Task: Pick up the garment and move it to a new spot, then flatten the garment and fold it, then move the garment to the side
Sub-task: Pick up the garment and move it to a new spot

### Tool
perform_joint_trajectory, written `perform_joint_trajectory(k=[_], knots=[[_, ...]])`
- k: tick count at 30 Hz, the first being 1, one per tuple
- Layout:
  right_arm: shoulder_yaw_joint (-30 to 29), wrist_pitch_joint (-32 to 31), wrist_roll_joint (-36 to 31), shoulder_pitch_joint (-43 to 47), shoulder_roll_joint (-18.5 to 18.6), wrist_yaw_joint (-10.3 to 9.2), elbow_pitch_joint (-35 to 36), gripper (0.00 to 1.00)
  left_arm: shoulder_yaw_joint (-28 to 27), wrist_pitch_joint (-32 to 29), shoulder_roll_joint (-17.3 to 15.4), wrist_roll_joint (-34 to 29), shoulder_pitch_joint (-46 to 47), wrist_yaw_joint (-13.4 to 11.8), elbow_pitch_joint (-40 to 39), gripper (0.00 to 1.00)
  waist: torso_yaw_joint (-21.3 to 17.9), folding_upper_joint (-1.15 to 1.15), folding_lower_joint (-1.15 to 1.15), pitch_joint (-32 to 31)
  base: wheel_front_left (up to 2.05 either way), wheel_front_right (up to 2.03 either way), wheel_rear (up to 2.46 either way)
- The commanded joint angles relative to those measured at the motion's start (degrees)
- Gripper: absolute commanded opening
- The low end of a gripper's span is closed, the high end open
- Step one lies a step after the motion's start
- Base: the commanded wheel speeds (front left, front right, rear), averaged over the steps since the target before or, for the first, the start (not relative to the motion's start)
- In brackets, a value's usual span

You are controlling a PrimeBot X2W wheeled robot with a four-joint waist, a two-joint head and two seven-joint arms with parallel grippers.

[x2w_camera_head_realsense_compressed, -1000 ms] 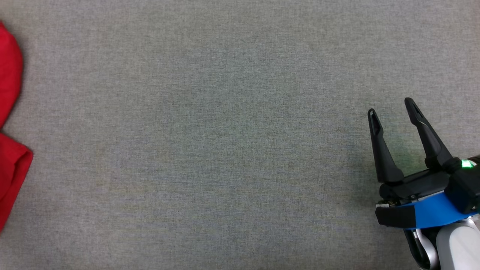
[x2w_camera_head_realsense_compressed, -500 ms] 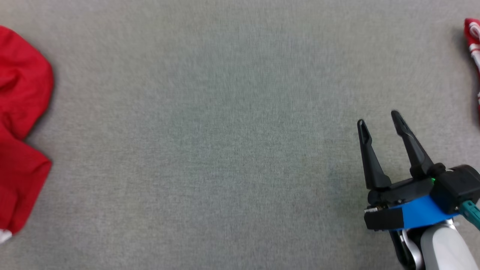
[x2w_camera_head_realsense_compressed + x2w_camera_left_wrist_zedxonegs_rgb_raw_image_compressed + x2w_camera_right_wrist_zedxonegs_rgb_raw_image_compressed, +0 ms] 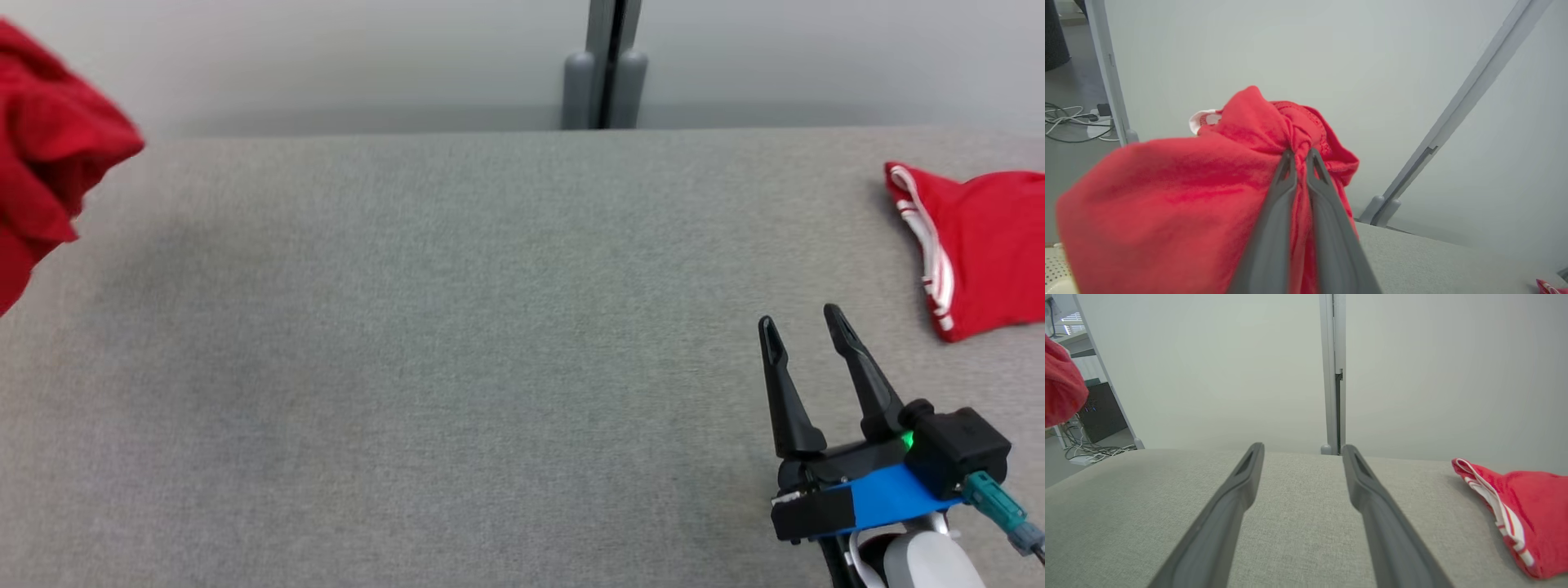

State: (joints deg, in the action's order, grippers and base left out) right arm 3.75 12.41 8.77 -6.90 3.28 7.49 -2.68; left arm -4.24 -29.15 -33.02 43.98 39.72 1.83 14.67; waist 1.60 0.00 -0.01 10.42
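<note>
The left wrist view is giving the close look: the left gripper [image 3: 1299, 157] is squeezing shut on a bunch of the red garment [image 3: 1167, 196], which is hanging in the air by the table's [image 3: 449, 327] left end. The head view is adding the right gripper [image 3: 799, 317], fingers wide apart and holding nothing, near a folded red cloth [image 3: 988, 245]. The head camera is looking higher than a second ago, so a grey post [image 3: 604, 73] is now showing. The right arm is holding its gripper level, well above the table.
</note>
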Motion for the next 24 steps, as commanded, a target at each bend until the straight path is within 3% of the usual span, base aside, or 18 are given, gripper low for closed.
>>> perform_joint_trajectory(k=[1,8,14,19,24], knots=[[0.04,0.37,0.37,0.76,-0.22,0.01,-0.34,1.00,1.09,-0.48,0.95,-0.27,1.24,0.14,-1.37,0.00,-2.33,0.00,0.01,-2.62,0.00,0.00,0.00],[-0.44,1.04,1.65,2.71,-0.37,0.02,-1.75,1.00,7.56,-3.19,5.80,-0.16,4.06,0.79,-10.78,0.00,-6.54,0.00,0.01,-6.55,0.00,0.00,0.00],[-0.45,1.25,2.53,3.15,-0.37,0.02,-1.55,1.00,13.59,-4.60,10.61,0.20,0.94,1.24,-15.38,0.00,-10.34,0.00,0.01,-6.97,0.00,0.00,0.00],[-0.32,1.18,2.59,3.26,-0.37,0.02,-1.57,1.00,18.68,-3.04,14.63,-0.93,-5.03,1.58,-13.58,0.00,-12.98,0.00,0.01,-6.80,0.00,0.00,0.00],[0.36,0.93,2.81,2.90,-0.37,0.02,-1.50,1.00,23.37,2.33,17.15,-5.34,-11.68,1.24,-5.80,0.00,-15.46,0.00,0.01,-6.29,0.00,0.00,0.00]])
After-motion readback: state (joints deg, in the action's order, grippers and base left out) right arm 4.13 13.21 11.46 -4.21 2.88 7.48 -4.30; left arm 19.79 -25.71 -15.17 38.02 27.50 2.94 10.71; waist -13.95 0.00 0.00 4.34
